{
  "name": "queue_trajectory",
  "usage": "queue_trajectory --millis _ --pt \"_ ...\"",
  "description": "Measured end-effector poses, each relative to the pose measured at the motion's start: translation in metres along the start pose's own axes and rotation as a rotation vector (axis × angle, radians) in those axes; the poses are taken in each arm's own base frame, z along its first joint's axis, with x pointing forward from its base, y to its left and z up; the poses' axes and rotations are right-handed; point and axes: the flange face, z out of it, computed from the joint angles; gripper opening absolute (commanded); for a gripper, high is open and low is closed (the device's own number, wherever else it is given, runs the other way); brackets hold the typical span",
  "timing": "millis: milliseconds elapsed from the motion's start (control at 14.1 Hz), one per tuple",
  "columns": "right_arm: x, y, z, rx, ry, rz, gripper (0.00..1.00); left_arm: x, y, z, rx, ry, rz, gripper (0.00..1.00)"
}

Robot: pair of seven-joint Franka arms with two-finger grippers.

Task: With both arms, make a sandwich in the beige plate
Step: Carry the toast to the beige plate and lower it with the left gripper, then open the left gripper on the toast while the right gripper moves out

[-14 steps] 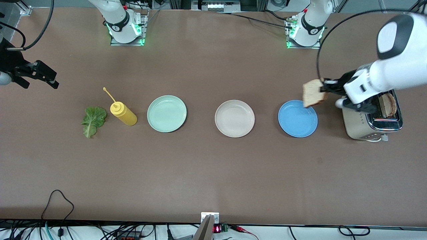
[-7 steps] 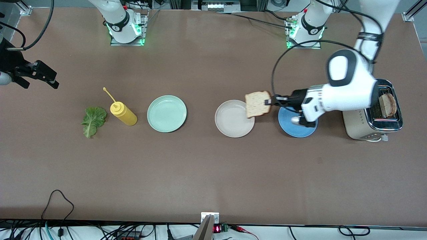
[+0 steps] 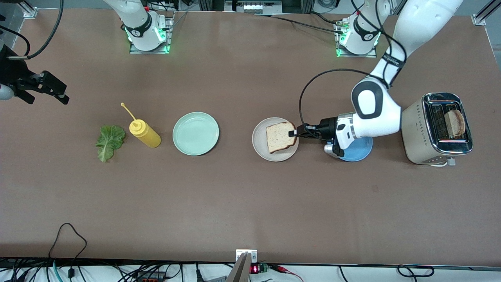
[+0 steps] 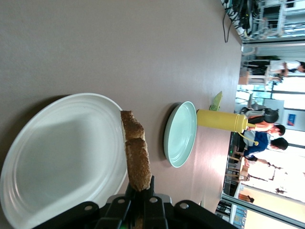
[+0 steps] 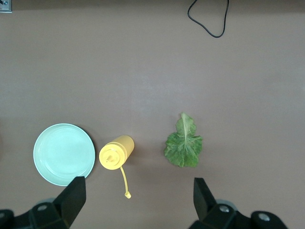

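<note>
Brown table [image 3: 242,196]: toaster [image 3: 437,129], mustard bottle [image 3: 145,133]

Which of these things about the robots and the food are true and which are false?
1. The left hand is shut on a bread slice over the beige plate. True.
2. The lettuce leaf is already on the bread. False: it lies on the table beside the yellow squeeze bottle, toward the right arm's end.
3. A second bread slice sits in the toaster. True.
4. The right hand is holding the squeeze bottle. False: it is open and empty, waiting in the air above it.
5. The mint-green plate has bread on it. False: nothing lies on it.
</note>
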Motion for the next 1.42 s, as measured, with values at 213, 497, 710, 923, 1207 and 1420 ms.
queue_trajectory --millis 213,497,710,923,1207,1420 --pt "0.000 0.000 0.000 0.000 0.000 0.000 1.00 -0.004 -0.024 0.017 -0.054 0.016 0.037 0.01" --pt "0.000 0.000 0.000 0.000 0.000 0.000 1.00 -0.009 -0.043 0.030 -0.107 0.050 0.082 0.02" --pt "0.000 0.000 0.000 0.000 0.000 0.000 1.00 -0.015 -0.049 0.040 -0.115 0.041 0.076 0.03" --pt "0.000 0.000 0.000 0.000 0.000 0.000 1.00 -0.020 -0.052 0.044 -0.112 0.030 0.071 0.07" --pt "0.000 0.000 0.000 0.000 0.000 0.000 1.00 -0.024 -0.054 0.045 -0.110 0.024 0.067 1.00" --pt "0.000 0.000 0.000 0.000 -0.001 0.000 1.00 -0.023 -0.054 0.045 -0.110 0.025 0.068 1.00"
